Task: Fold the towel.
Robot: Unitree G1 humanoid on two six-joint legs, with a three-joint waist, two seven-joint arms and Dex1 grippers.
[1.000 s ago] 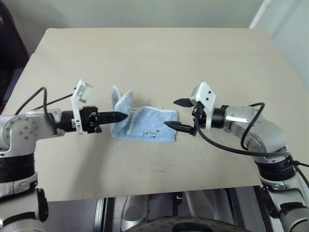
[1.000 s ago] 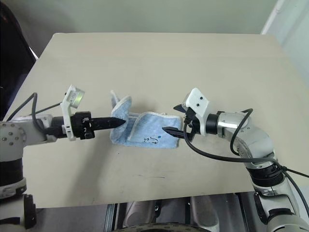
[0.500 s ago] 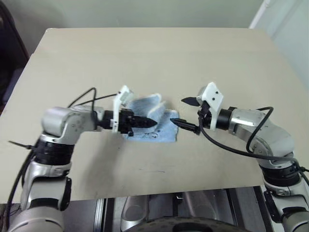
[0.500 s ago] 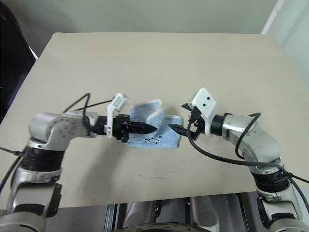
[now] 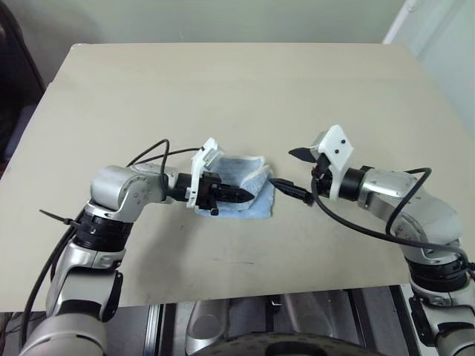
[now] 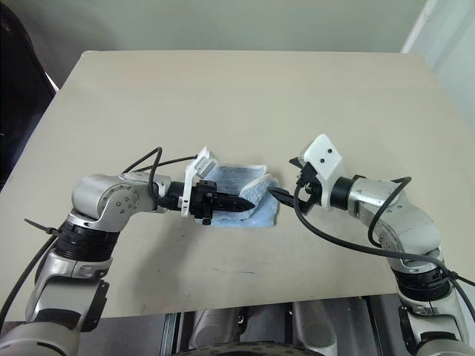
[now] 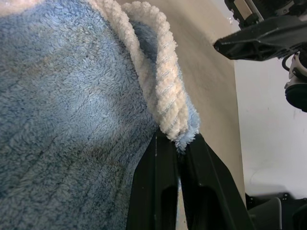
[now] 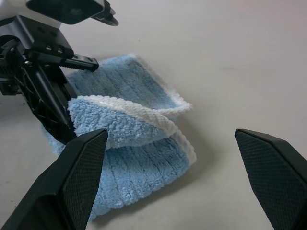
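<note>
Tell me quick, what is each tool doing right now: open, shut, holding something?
Left tool: closed on the towel's white-edged fold.
Right tool: wide open, holding nothing, just beside the towel.

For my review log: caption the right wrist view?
Left gripper pinching the folded blue towel on the table.

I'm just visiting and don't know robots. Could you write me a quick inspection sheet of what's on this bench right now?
Surface: beige table, towel lying on it.
Job's things: light blue towel with white border, one end folded over onto the rest.
Clutter: nothing seen.
Grippers: left gripper has its jaws nearly closed on the towel's white edge; right gripper has its jaws wide open, beside the towel, not touching it.
Cables: black cables loop along both arms, clear of the towel.
Surroundings: pale wall behind the table.
</note>
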